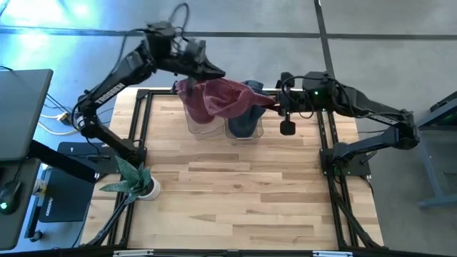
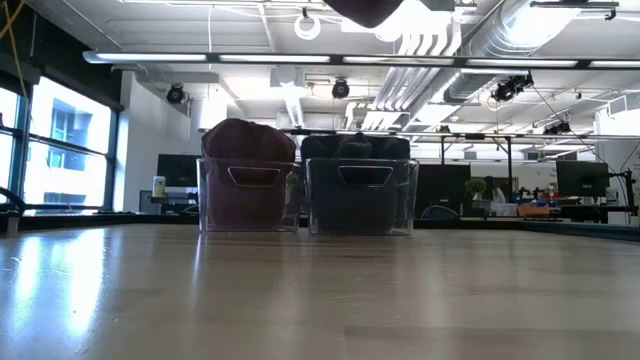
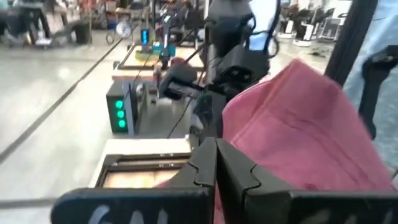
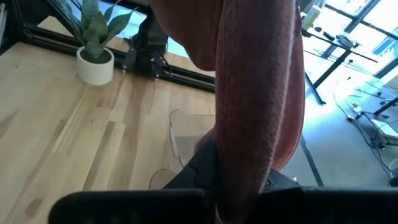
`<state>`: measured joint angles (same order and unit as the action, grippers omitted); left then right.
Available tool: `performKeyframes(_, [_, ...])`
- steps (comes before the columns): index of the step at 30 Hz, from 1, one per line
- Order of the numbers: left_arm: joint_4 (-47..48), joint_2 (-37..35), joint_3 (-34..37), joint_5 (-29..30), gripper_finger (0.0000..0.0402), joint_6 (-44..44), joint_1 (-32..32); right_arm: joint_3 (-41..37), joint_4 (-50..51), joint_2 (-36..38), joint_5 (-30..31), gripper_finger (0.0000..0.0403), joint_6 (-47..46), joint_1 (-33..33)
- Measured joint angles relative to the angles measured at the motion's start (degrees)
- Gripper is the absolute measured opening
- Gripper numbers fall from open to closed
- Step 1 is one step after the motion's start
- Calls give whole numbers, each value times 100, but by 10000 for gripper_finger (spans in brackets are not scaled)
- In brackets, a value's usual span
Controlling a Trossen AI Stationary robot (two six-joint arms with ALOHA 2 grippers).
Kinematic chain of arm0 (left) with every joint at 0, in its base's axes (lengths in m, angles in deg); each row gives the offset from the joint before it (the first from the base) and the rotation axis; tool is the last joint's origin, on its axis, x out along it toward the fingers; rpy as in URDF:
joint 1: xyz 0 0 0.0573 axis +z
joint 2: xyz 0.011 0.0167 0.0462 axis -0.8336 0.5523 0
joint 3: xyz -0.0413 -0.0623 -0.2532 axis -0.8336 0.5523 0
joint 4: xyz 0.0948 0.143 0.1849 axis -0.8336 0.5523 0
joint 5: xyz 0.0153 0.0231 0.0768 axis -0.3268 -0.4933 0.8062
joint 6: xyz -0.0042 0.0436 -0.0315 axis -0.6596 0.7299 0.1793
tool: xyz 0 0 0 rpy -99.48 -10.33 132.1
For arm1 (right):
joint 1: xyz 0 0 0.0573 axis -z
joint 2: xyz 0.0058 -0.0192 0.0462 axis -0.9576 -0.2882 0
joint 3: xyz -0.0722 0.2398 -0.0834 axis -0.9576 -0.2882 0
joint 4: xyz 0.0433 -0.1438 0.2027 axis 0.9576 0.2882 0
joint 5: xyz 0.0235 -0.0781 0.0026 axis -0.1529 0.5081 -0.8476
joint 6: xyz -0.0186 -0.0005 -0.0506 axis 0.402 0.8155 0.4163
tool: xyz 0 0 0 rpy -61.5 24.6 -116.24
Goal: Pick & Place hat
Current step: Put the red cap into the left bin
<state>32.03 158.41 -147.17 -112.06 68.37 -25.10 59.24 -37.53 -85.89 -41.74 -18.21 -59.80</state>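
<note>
Grey concrete floor (image 1: 400,28) behind my pincers. Open office beyond table: exposed ceiling ducts (image 2: 470,35), strip lights (image 2: 330,60), big window (image 2: 70,150) off to one side, monitors (image 2: 180,170) on desks.

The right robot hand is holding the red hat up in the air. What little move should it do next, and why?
Probably lower it. Only the right gripper is shut on the red hat, stretched above the left clear bin, which already holds red hats; the other bin holds dark ones.

Legible text TROSSEN on the left arm — only blurred pale marks on the left gripper (image 3: 214,180); unreadable
</note>
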Motion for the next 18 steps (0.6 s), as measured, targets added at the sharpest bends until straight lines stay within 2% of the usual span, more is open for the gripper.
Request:
performKeyframes(3, [242,162,5,190,0,-101,-280,0,29,-63,-4,10,22,104])
performKeyframes(11, [243,333,7,-212,0,-920,-930,0,22,-355,17,11,42,476])
performKeyframes(18, [-783,499,11,-466,0,-1792,-1156,-2,23,-541,-2,14,44,536])
